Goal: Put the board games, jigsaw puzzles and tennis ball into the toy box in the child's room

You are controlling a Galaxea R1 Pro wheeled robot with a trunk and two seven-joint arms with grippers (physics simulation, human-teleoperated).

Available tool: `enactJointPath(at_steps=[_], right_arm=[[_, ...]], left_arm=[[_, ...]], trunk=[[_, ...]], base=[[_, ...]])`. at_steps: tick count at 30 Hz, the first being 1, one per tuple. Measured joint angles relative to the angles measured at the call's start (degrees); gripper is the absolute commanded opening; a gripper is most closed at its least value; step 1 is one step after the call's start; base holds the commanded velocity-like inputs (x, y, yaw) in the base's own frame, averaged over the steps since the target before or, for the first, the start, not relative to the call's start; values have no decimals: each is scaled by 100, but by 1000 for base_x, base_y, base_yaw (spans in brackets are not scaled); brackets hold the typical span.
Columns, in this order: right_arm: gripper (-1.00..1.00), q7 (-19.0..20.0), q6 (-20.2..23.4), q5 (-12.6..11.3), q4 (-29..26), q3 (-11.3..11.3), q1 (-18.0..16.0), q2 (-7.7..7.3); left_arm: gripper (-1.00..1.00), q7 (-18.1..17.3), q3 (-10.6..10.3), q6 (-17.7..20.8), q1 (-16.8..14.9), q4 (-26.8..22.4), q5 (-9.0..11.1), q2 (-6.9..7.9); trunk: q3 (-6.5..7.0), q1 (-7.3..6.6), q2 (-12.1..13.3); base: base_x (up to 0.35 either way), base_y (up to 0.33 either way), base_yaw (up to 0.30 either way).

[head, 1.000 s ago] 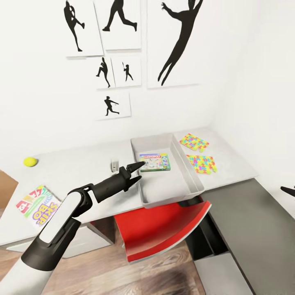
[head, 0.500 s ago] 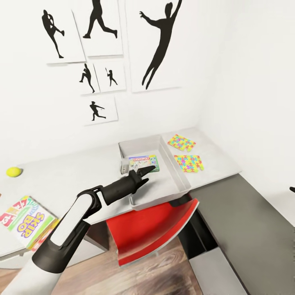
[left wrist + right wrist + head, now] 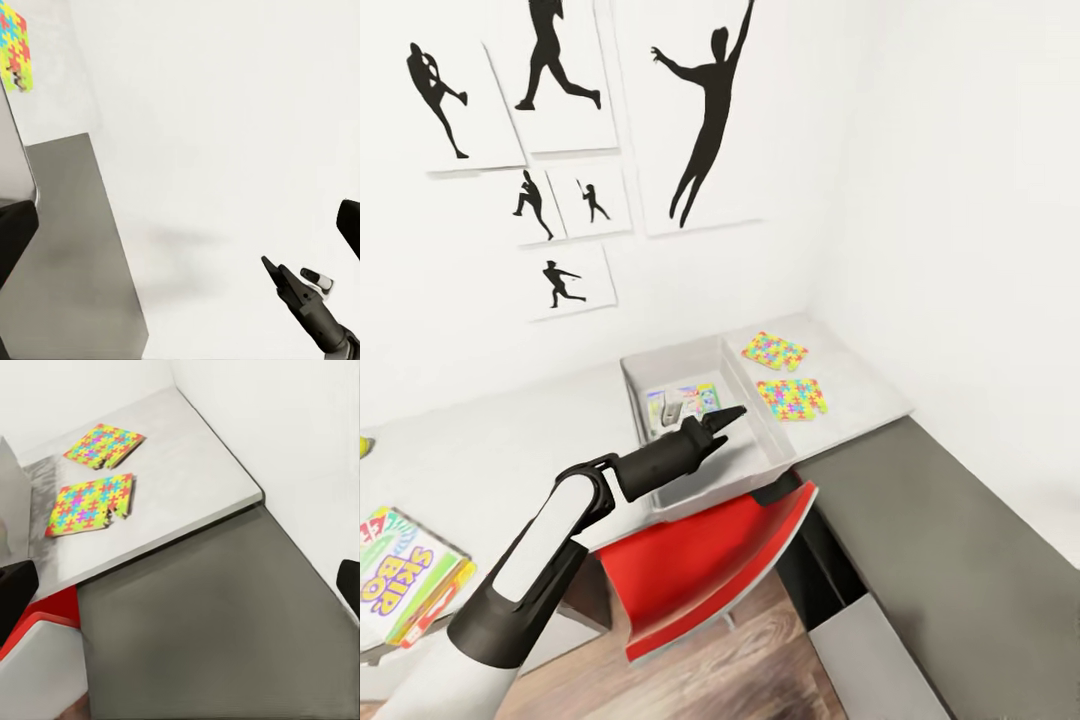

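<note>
One flat white-and-green printed cardboard game box [image 3: 682, 405] already lies on the floor of the light grey open-topped toy box [image 3: 765, 440], so judged from the layout you are partway through, with most toys still outside the bin. Your left gripper [image 3: 732, 417] reaches over the bin's near rim with its two dark tapered fingers wide apart and nothing between them. In the left wrist view another slim dark gripper [image 3: 271, 268] points up from below; it looks like the right one, but I cannot tell how its fingers are set.

Two thin square jigsaw puzzles [image 3: 791, 397], made of interlocking pieces in yellow, pink, green and blue, lie flat on the pale grey matte table top [image 3: 857, 385], just right of the bin, one nearer and one farther. In the right wrist view the same two mats [image 3: 91, 504] show ragged edges where pieces jut out. They look like the closest things to take next. Being so thin, they will likely need a finger slid under an edge, or a push to the table's lip.

At the far left, the yellow, green and red "Skip-Bo" game box [image 3: 402, 585] rests on the table's near corner, well apart from the bin. A glossy red curved chair [image 3: 710, 560] sits tucked below the bin, and a lower dark-topped cabinet [image 3: 960, 560] runs along the right.
</note>
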Motion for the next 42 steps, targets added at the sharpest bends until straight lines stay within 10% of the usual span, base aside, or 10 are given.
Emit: enactJointPath(at_steps=[19, 42], right_arm=[[100, 25, -14, 132, 2, -848, 141, -35], [100, 48, -10, 129, 2, -970, 459, -104]], left_arm=[[100, -6, -54, -64, 63, 15, -34, -19], [100, -6, -59, -57, 58, -22, -30, -19]], trunk=[[162, 0, 0], [358, 1, 1]], base=[[0, 0, -185], [-99, 0, -185]])
